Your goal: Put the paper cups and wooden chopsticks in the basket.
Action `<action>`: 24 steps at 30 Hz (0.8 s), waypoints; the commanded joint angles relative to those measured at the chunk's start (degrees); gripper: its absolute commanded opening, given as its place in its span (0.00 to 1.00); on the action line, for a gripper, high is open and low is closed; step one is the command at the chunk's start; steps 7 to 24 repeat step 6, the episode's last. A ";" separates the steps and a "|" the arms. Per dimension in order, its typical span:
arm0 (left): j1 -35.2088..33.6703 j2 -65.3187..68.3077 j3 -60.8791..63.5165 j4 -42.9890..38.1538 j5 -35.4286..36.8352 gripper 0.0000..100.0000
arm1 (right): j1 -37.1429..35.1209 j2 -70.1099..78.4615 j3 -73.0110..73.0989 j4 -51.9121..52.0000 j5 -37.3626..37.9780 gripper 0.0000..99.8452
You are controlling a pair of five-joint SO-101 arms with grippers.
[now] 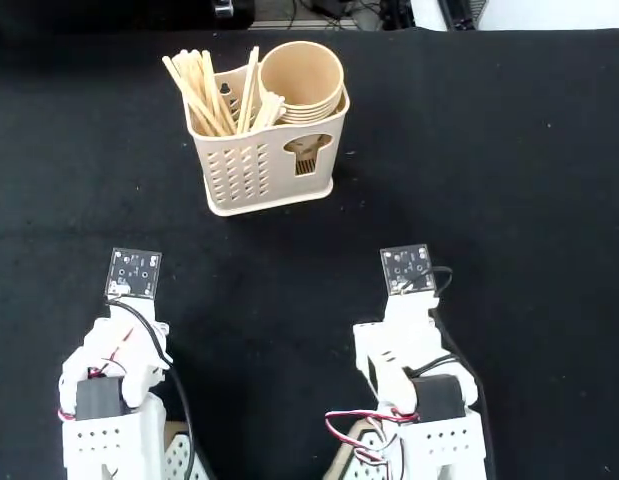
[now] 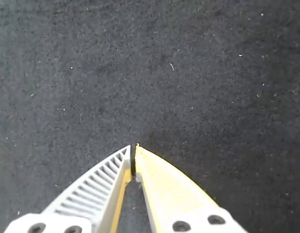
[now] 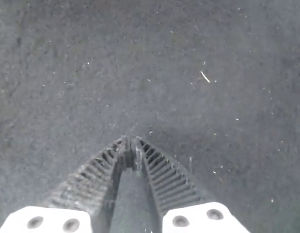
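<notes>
A beige perforated basket (image 1: pixel 264 165) stands upright at the back middle of the black table. A stack of paper cups (image 1: pixel 302 80) fills its right half, and several wooden chopsticks (image 1: pixel 214 95) stand in its left half, fanning out above the rim. Both arms are folded back at the front edge, well short of the basket. My left gripper (image 2: pixel 134 148) is shut, its tips touching over bare black cloth with nothing between them. My right gripper (image 3: pixel 131 142) is likewise shut and empty over the cloth.
Black cloth (image 1: pixel 489 170) covers the whole table around the basket. The left arm's base (image 1: pixel 109 400) and the right arm's base (image 1: pixel 419 400) sit at the front edge. Cables and equipment lie beyond the far edge.
</notes>
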 commanded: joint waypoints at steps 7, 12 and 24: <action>0.04 -0.79 0.66 1.58 0.26 0.03 | 0.70 -4.26 0.13 0.26 -0.09 0.01; 0.04 -0.79 0.66 1.58 0.26 0.03 | 0.70 -4.26 0.13 0.26 -0.09 0.01; 0.04 -0.79 0.66 1.58 0.26 0.03 | 0.70 -4.26 0.13 0.26 -0.09 0.01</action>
